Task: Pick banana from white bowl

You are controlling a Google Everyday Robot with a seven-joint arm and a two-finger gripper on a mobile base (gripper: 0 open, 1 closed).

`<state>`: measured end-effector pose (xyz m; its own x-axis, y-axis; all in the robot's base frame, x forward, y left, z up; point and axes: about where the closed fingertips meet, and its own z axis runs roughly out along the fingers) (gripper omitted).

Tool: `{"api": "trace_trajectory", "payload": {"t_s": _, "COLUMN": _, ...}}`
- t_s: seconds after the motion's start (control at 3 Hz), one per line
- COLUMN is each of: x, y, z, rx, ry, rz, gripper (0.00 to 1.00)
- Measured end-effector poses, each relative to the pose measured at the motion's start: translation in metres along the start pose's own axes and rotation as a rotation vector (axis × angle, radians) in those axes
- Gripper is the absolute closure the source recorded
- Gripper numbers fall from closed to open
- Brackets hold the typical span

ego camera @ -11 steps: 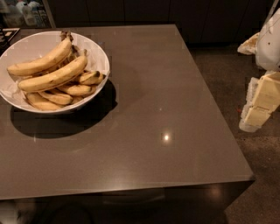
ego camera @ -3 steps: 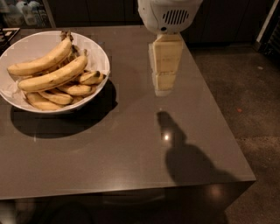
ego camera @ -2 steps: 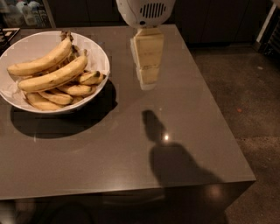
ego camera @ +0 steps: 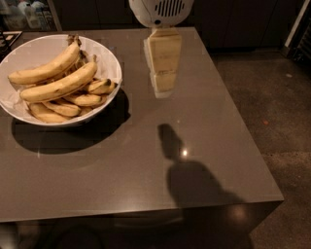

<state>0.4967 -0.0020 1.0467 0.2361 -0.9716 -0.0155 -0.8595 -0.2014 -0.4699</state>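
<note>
Pincer (ego camera: 164,87), grip unclear, hangs beside white bowl (ego camera: 111,57); top banana (ego camera: 48,66) lies diagonally, stem up-right.

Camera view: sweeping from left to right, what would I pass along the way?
white bowl of bananas on the table → gripper, hanging above the table just right of the bowl → dark floor beyond the table's right edge.

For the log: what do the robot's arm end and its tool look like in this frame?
The tool is a pale cream, boxy, stepped piece that narrows downward, with faint dark marks partway down. Above it sits a rounded white housing with a grille of dark vent slots. No cables show. It hangs over the grey table, right of the white bowl of bananas.
</note>
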Motion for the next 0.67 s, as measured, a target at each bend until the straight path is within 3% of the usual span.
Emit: {"api": "trace_trajectory", "payload": {"t_s": 0.67, "x": -0.067, "y": -0.042, "z": 0.052, "rx": -0.027, "ry": -0.082, "rz": -0.230, "gripper": 0.00}}
